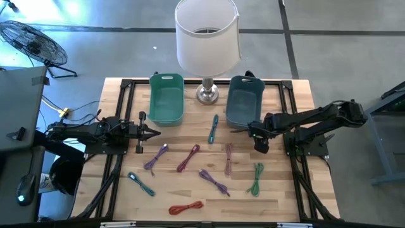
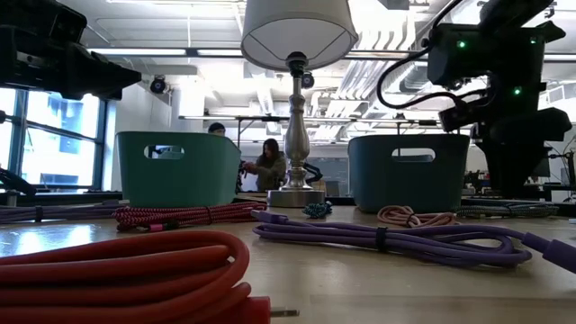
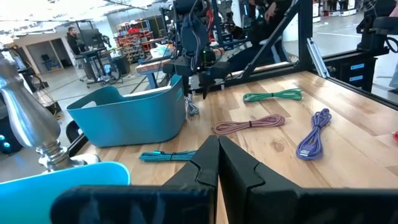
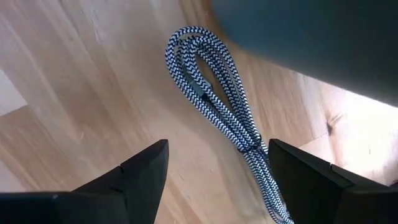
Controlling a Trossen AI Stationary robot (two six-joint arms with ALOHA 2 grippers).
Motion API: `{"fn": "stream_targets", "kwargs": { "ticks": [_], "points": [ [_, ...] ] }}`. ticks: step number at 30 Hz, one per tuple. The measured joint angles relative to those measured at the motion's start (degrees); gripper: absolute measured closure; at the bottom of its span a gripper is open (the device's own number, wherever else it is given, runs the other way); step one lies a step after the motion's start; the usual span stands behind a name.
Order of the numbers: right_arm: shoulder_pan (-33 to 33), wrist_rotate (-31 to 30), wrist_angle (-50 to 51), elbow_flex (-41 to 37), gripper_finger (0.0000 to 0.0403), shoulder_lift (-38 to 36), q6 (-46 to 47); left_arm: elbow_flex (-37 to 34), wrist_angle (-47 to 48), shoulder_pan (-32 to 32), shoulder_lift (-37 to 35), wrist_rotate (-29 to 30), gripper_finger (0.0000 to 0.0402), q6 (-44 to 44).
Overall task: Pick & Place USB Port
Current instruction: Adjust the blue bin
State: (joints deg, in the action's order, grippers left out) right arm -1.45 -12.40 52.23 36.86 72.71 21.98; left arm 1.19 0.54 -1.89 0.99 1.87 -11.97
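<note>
1. Overhead, right gripper sits at the near edge of the blue bin, fingers spread wide, nothing between them.
2. Directly beneath that gripper: a black-and-white braided cable, coiled in a loop, lying flat on the table. It rests between the two spread fingers without touching either. One end of the coil runs just beside the bin's wall.
3. Left gripper hangs just off the near corner of the green bin, fingers pressed together, holding nothing.
4. Ahead of the left gripper's tip: a teal cable, lying between the two bins' near ends.
5. Toward the table's front from both grippers, cables are scattered, all apart from one another: purple, dark red, pink, green, a second purple, a second teal, red.
6. Lamp stands between the bins, behind both grippers.
7. Low view: people sit far off in the room beyond the table.
</note>
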Motion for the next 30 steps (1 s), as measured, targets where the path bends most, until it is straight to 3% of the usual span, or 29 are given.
{"fn": "stream_targets", "kwargs": {
  "ticks": [11, 19, 30],
  "points": [
    [0.27, 2.39, 10.53, 7.19, 0.0135, 0.00, 0.50, 0.00, -0.01, 0.00, -0.01, 0.02, 0.0396, -0.26],
    [5.74, 3.74, 15.02, 10.06, 0.0135, 0.00, 4.47, -0.01, -0.02, 0.00, 0.00, 0.02, 0.0396, -2.80],
    [7.80, -10.23, 9.21, 10.06, 0.0135, 0.00, 8.07, 0.00, -0.02, 0.00, -0.01, 0.02, 0.0396, -2.87]
  ]
}}
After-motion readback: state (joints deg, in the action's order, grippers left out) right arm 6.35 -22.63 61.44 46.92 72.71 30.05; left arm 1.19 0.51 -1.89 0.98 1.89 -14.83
